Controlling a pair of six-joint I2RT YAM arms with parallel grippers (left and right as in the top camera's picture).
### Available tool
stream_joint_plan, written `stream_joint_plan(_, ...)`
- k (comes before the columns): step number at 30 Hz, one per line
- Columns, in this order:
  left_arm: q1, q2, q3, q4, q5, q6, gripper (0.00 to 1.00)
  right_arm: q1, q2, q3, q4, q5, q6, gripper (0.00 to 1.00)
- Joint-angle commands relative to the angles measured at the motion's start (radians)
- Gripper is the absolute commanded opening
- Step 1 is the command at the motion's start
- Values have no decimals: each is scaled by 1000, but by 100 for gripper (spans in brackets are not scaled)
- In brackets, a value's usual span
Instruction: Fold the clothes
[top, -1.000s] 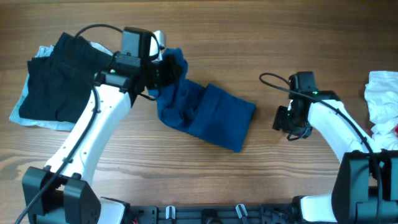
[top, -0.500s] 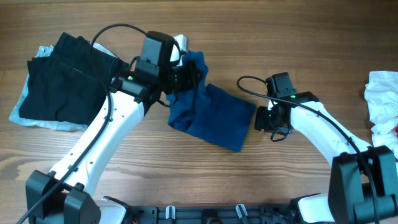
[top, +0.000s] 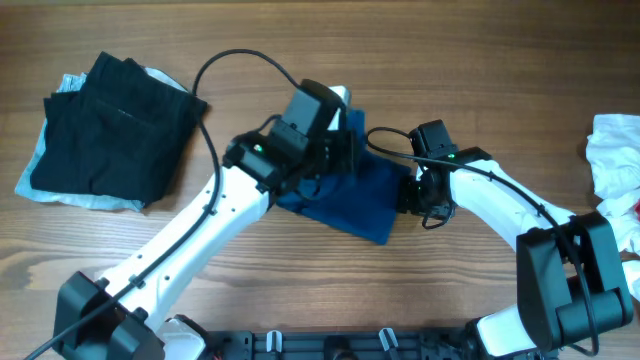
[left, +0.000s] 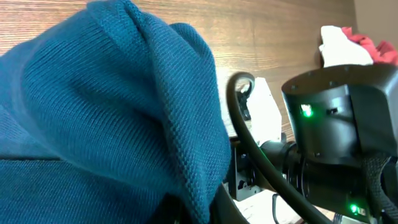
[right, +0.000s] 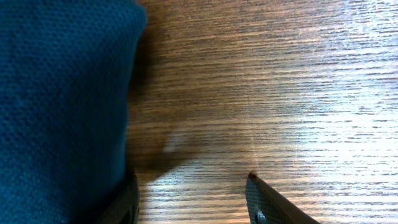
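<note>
The deep-blue garment lies mid-table, partly folded over itself. My left gripper is shut on one end of it and holds that end lifted above the rest; in the left wrist view the blue knit fills the left half of the frame and runs into the jaws. My right gripper is open, low at the garment's right edge. In the right wrist view its fingers straddle bare wood, with the blue cloth against the left finger.
A folded black garment lies on pale blue cloth at the far left. A white-and-red garment sits at the right edge and also shows in the left wrist view. The right arm is close to my left gripper.
My left gripper has carried the lifted end of the blue garment to the right, over the rest of it. My right gripper has moved left to the garment's right edge.
</note>
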Motion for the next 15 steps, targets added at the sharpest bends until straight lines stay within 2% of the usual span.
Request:
stream_joint_plan(1,-39,5,18,12,-45,-21,12,9,21,-10,5,-39,14,55)
stream_joint_plan(3,-56,12,18,29,-41,-60,18,9,21,-10,4,-39,14,55)
stream_joint_plan(4,-68,13,18,40,-41,-60,25,9,21,-9,1,-39,16,55)
stream_joint_plan(5,-76,13,18,47,-42,-59,27,9,21,-9,-2,-39,21,51)
stream_joint_plan(9,-80,11,18,57,-41,-58,29,-23,-48,32,-57,-29,70,49)
stream_joint_plan(13,-44,-45,18,43,-45,37,27,-105,-242,137,-184,89,81,53)
stream_joint_plan(15,13,-87,18,-10,-103,50,27,-121,-323,162,-201,92,40,54)
